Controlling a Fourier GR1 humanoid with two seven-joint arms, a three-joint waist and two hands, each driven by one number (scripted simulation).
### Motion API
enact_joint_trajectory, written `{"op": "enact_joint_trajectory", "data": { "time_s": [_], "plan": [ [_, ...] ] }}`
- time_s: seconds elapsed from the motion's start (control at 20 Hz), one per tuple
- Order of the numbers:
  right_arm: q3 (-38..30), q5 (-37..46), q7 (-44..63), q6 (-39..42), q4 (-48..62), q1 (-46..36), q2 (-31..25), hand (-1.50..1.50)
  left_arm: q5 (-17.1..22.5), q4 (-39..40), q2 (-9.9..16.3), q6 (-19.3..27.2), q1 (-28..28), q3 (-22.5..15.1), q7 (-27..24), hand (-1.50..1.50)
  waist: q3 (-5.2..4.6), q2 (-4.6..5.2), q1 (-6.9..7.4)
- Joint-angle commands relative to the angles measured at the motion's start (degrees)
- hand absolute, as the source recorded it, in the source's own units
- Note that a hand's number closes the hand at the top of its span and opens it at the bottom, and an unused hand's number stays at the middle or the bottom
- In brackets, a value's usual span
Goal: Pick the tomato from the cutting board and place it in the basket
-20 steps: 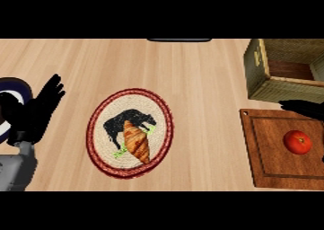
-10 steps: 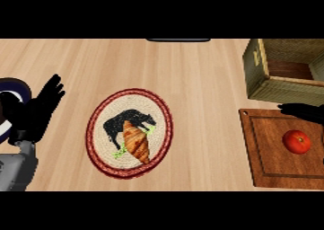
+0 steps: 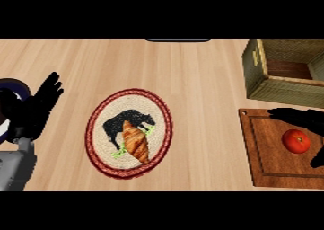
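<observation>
Tomato (image 3: 296, 141): on the board (image 3: 273, 161), right side of the counter (image 3: 190, 72), not held. Right hand (image 3: 308, 120): over the board, fingers spread above and thumb below the tomato, uncurled. Basket (image 3: 286, 72): just beyond the board. Left hand (image 3: 33, 110): at the left edge, fingers up, relaxed. Placemat (image 3: 129, 133): centre, carrying a croissant (image 3: 136, 141).

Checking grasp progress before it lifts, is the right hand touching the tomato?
Apart. In the head view, board wood shows between the tomato and the right hand, whose fingers arch above it and thumb sits beside it.
</observation>
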Motion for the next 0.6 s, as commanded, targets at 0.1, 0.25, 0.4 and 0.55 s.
{"op": "enact_joint_trajectory", "data": {
  "time_s": [0.1, 0.25, 0.4, 0.55],
  "plan": [
    [2.1, 5.7, -7.1, -4.0, -1.0, -1.2, 0.4, 1.50, -1.2, -0.3, -1.6, 0.3, 2.0, -0.3, -1.9, 0.00, -0.01, -0.07, 0.06],
    [1.4, 7.5, -7.6, -8.3, 2.2, 0.7, 3.7, 1.50, -1.5, 2.6, -1.1, -0.3, -1.3, 0.9, -1.2, 0.00, 0.01, 0.06, -0.26],
    [0.6, 7.6, -6.9, -7.5, 0.5, 1.2, 4.1, 1.50, -0.1, 1.5, 1.1, -2.9, 1.1, 3.1, -2.6, 0.00, -0.02, -0.10, -0.28],
    [-0.1, 8.6, -7.8, -8.0, 0.5, 1.7, 3.7, 1.50, -0.8, 1.3, -0.3, -3.0, 3.1, 2.7, -4.5, 0.00, -0.03, -0.10, -0.24]
  ]
}}
